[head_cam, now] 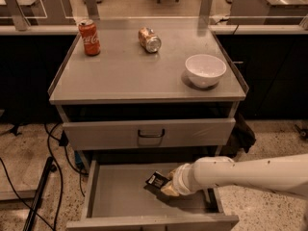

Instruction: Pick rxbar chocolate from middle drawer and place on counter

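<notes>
The rxbar chocolate [156,180], a small black bar with white print, is at the tip of my gripper [166,186], inside the open middle drawer [120,192]. The gripper looks shut on the bar and holds it slightly above the drawer floor, with a shadow beneath it. My white arm [240,173] reaches in from the right over the drawer's right side. The counter [130,76] is the grey top above.
On the counter stand a red can [89,37] at back left, a tan can [149,39] lying on its side, and a white bowl [205,70] at right. The closed upper drawer front with black handle [150,133] overhangs the open drawer. Cables [53,148] lie on the floor at left.
</notes>
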Robot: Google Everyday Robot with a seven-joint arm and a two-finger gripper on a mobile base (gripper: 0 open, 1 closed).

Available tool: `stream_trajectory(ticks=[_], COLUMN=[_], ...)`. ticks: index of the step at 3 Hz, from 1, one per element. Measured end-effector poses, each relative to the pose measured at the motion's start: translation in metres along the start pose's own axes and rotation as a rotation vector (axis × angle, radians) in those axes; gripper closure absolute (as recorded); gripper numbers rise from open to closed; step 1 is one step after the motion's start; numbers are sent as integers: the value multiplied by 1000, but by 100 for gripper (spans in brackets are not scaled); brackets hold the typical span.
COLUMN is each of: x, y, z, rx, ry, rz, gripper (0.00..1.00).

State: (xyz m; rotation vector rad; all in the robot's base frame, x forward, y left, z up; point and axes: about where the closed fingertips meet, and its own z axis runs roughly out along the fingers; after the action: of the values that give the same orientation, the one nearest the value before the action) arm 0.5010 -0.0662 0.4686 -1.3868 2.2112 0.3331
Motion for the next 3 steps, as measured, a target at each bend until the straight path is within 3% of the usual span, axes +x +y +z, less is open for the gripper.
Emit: stream_trajectory(ticks=[1, 2, 3], x=[9, 9, -2], y=[17, 17, 16], z=[-1, -1, -23], rx=[-60, -60, -80], ry=[44, 44, 28], rz=[-11, -11, -48], gripper=[100, 100, 100])
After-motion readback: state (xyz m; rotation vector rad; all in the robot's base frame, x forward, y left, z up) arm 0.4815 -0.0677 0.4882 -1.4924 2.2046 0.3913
